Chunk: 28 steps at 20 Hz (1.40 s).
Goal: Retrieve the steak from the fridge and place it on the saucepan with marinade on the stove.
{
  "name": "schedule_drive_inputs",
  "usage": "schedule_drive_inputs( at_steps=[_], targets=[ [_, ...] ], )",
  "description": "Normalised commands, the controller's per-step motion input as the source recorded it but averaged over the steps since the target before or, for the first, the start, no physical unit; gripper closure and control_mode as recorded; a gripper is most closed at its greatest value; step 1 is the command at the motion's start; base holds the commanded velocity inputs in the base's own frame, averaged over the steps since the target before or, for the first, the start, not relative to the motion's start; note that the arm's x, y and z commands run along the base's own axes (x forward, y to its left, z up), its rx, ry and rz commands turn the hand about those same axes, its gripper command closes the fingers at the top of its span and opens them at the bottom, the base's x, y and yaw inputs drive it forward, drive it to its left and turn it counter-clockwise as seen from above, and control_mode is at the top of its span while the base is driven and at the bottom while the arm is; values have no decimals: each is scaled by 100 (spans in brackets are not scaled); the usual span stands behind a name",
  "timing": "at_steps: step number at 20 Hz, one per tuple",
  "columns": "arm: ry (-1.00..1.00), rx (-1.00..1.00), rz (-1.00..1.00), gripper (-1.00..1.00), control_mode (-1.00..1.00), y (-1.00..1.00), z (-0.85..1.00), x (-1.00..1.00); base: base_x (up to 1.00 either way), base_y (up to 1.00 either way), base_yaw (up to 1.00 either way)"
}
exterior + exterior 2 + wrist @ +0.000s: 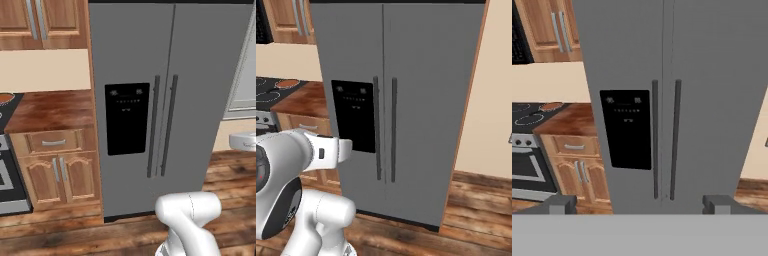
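We face the grey fridge (200, 75), both doors shut. To its left a wood counter (55, 110) meets the black stove (527, 117), where the saucepan (551, 106) of marinade (287, 83) sits. Our gripper (640, 204) is spread wide, holding nothing.

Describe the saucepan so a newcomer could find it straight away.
Start at the tall grey fridge, doors shut. Left of it, past the wooden counter, lies the black stove. The saucepan sits on its back-right ring, the lone round reddish-brown disc among white burner rings.
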Motion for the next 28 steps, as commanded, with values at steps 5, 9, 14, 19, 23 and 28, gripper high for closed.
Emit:
schedule_drive_inputs(
  at_steps=[5, 9, 14, 19, 23, 28],
  targets=[
    [0, 0, 0, -100, 100, 0, 0, 0, 8, 0, 1],
    [0, 0, 0, -100, 100, 0, 0, 0, 34, 0, 0],
    [0, 0, 0, -100, 100, 0, 0, 0, 45, 0, 0],
    [0, 0, 0, -100, 100, 0, 0, 0, 10, -5, 0],
    [0, 0, 0, -100, 100, 0, 0, 0, -8, -38, 0],
    [0, 0, 0, -100, 100, 0, 0, 0, -4, -53, 0]
  ],
)
